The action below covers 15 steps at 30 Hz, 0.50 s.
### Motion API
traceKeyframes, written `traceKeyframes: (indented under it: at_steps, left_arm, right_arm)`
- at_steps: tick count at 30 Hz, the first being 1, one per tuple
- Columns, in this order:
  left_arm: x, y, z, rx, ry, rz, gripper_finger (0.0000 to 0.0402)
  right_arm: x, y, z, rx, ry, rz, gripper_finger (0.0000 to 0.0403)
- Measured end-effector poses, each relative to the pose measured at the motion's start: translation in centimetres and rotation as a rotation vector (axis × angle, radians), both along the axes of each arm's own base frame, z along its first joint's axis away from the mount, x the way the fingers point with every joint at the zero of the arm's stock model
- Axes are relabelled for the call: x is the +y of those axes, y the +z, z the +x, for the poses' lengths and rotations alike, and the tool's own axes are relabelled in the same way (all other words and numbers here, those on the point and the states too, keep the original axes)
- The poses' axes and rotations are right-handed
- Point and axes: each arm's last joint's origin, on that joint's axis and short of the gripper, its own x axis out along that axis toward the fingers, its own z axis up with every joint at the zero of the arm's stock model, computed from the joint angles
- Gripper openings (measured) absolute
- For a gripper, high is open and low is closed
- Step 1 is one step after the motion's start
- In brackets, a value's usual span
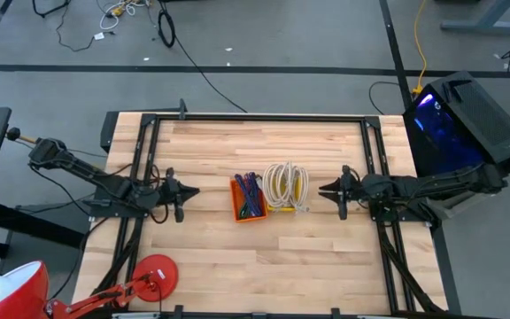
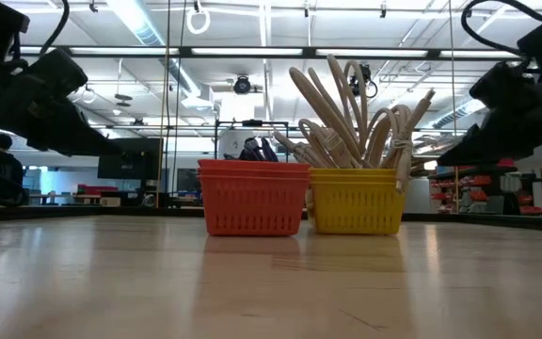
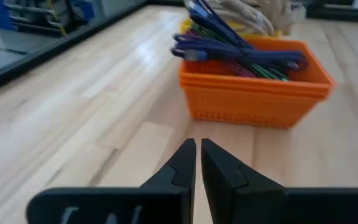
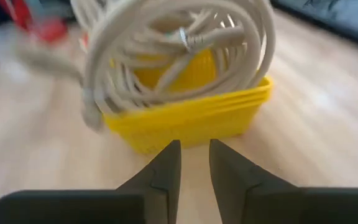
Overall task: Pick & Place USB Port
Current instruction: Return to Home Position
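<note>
While the table (image 1: 237, 266) lay otherwise bare, we saw the beige cables (image 1: 280, 186) coiled in the yellow basket (image 2: 356, 202) at frame centre, beside the orange basket (image 1: 235, 202) (full of blue and purple leads (image 3: 241, 53)) on its left. The left gripper (image 1: 193, 190), left of centre, was pinched together and empty. The right gripper (image 1: 323, 188), right of centre, stood slightly parted, holding nothing.

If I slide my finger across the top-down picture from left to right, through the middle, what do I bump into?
left gripper → orange basket → beige cable coils piled on the yellow basket → right gripper → black box glowing blue
</note>
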Motion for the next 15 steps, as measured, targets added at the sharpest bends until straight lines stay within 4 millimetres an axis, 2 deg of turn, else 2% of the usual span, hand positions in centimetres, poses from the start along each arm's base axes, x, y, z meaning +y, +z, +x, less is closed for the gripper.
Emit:
traceKeyframes:
  at_steps: [4,15]
  left_arm:
    - [0.04,0.17,0.04,-0.022,0.022,-0.002,0.0028]
    - [-0.17,0.16,0.1,-0.016,-0.045,-0.034,0.0028]
  right_arm:
    - [-0.14,-0.1,0.0,0.035,0.02,-0.167,0.0084]
    - [-0.21,-0.03,0.01,0.03,-0.006,-0.177,0.0084]
